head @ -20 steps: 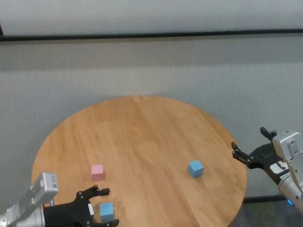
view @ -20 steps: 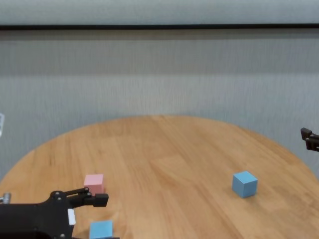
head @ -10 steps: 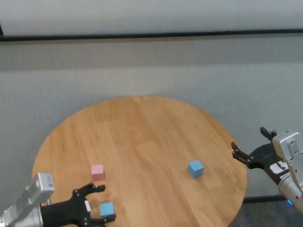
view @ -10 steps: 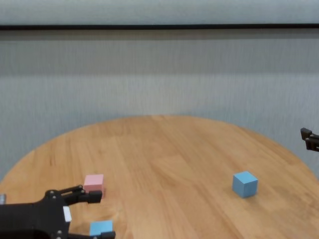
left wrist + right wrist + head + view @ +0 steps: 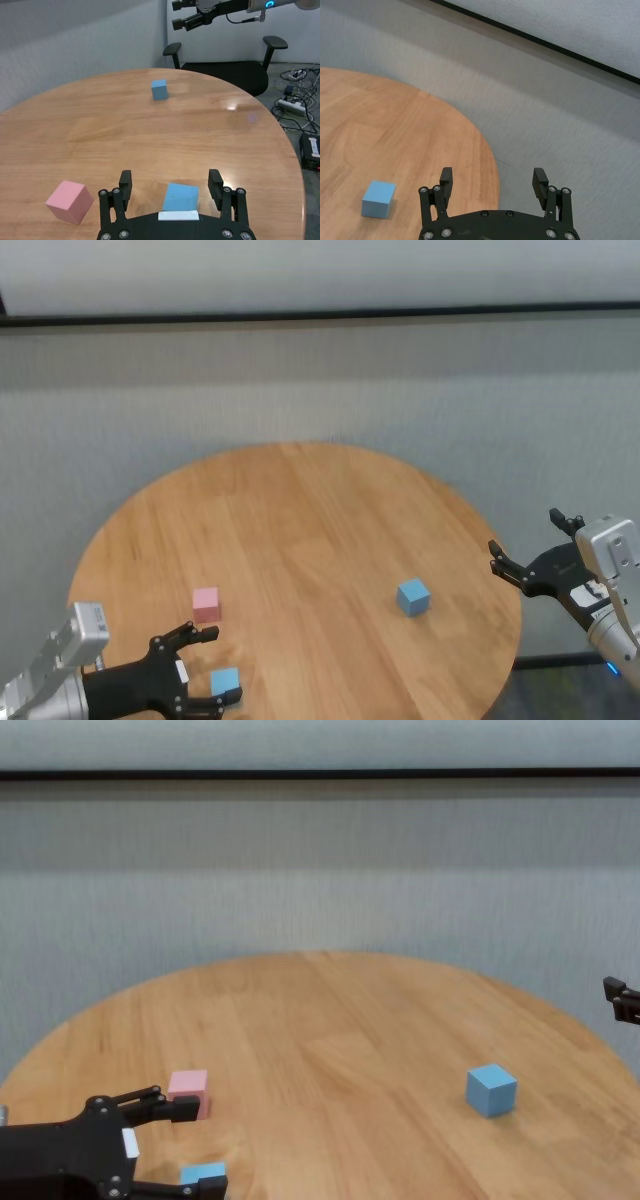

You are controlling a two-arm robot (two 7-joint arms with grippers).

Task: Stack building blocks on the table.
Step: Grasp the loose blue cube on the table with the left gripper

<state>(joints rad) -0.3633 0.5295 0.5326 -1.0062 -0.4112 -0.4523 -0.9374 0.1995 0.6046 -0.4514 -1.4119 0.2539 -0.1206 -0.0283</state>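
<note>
Round wood-plank table (image 5: pixel 300 510), grey wall (image 5: pixel 320 380) behind. Left hand (image 5: pixel 203 668) released around blue cube (image 5: pixel 225 681); right hand (image 5: pixel 530 550) released off-table.

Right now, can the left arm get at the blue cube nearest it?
Probably yes: the left tool stands open with the near blue cube between its fingers, and nothing blocks it; the pink cube sits off to one side.
</note>
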